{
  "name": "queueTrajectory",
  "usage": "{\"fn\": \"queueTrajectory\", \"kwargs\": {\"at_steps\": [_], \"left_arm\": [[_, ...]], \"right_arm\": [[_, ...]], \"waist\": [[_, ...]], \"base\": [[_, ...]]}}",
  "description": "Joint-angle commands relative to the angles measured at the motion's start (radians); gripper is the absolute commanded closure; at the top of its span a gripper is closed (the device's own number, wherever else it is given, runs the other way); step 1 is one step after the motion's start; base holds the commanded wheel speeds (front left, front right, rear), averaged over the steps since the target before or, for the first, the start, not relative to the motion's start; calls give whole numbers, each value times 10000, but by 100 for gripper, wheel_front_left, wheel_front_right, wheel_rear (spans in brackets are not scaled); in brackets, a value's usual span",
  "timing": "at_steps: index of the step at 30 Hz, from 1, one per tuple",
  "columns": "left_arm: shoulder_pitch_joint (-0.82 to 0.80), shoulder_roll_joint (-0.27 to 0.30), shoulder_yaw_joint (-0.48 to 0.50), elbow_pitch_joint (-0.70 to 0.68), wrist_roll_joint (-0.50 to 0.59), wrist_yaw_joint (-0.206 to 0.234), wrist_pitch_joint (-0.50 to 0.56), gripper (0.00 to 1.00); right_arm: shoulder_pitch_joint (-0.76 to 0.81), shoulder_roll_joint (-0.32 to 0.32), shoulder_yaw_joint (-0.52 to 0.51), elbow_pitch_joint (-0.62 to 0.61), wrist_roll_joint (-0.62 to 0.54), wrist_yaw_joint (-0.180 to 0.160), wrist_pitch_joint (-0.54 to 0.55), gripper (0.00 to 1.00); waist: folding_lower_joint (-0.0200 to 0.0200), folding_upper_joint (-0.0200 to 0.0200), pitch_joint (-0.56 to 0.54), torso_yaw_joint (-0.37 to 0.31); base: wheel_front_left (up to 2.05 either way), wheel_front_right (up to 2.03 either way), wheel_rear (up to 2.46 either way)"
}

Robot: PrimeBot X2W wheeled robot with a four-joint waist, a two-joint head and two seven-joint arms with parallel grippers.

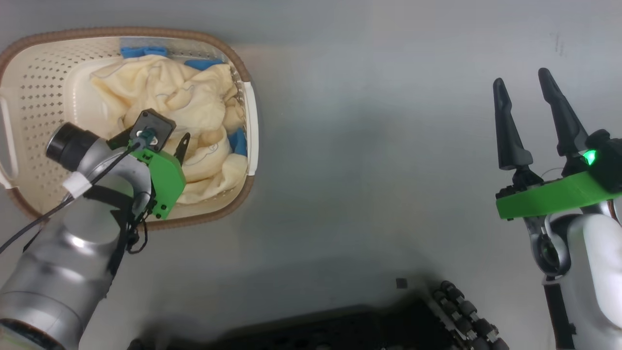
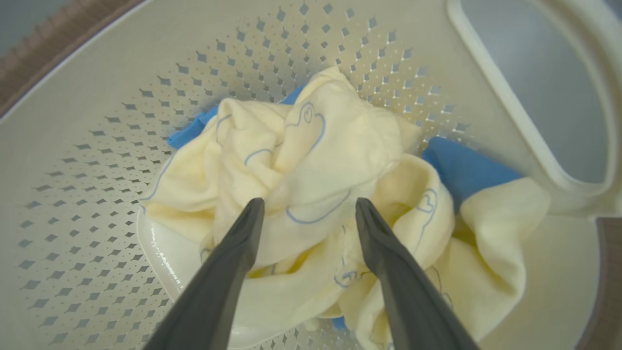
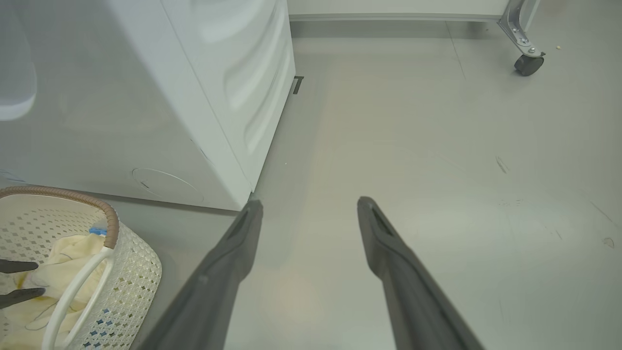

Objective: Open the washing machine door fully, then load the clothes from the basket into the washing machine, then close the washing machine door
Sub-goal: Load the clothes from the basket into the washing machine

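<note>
The cream basket (image 1: pixel 29 87) with a brown rim stands on the grey floor at the upper left of the head view. The pale yellow clothes (image 1: pixel 184 102) with blue trim lie bunched in it. My left gripper (image 2: pixel 308 201) reaches down into the basket, open, its fingertips resting on or just above the clothes (image 2: pixel 311 146) with a fold between them. One of its dark fingers (image 1: pixel 182 146) shows in the head view. My right gripper (image 1: pixel 521 78) hangs open over bare floor at the right. The white washing machine (image 3: pixel 233 73) stands beside the basket (image 3: pixel 131 277). The washing machine door is out of view.
A white basket handle (image 2: pixel 510 97) lies to the right of the left fingers. A cart caster (image 3: pixel 527 63) stands at the far right of the floor. My dark base (image 1: pixel 340 330) fills the lower edge of the head view. Open floor lies between basket and right gripper.
</note>
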Motion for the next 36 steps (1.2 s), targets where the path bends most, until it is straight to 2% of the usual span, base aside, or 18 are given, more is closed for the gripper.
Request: {"fn": "queueTrajectory", "kwargs": {"at_steps": [1, 8, 13, 21, 22, 23, 24, 30, 36], "left_arm": [[-47, 345, -100, 46, -126, 7, 25, 0], [-709, 675, -984, 630, -827, 7, 622, 0], [-999, 669, -1498, 897, -1248, 7, 1123, 0], [-1299, 632, -1760, 1381, -1977, 6, 1783, 0], [-1304, 626, -1760, 1450, -2040, 6, 1869, 6], [-1314, 617, -1765, 1505, -2090, 6, 1932, 59], [-1330, 601, -1783, 1541, -2120, 6, 1952, 100], [-1300, 568, -1758, 1660, -2385, 6, 1682, 100], [-1211, 586, -1659, 1736, -2535, 92, 925, 100]], "right_arm": [[125, -48, 191, -227, -50, -27, 3, 0], [-126, 117, 427, -71, 41, -27, -119, 0], [-157, 226, 500, 53, 84, -27, -212, 0], [-153, 320, 639, 141, 102, -27, -286, 0], [-152, 328, 645, 142, 103, -27, -291, 0], [-151, 335, 649, 143, 102, -27, -295, 0], [-152, 342, 643, 147, 101, -27, -299, 0], [-285, 376, 634, 194, 123, -27, -315, 0], [-617, 392, 669, 362, 161, -27, -325, 0]], "waist": [[-1, 1, 155, -161], [-1, 1, 554, -693], [-1, 1, 699, -925], [-1, 1, 806, -1161], [-1, 1, 816, -1174], [-1, 1, 825, -1182], [-1, 1, 829, -1182], [-1, 1, 814, -1112], [-1, 1, 481, -906]], "base": [[0, 0, 0], [0, 0, 0], [0, 0, 0], [0, 0, 0], [0, 0, 0], [0, 0, 0], [0, 0, 0], [0, 0, 0], [0, 0, 0]]}}
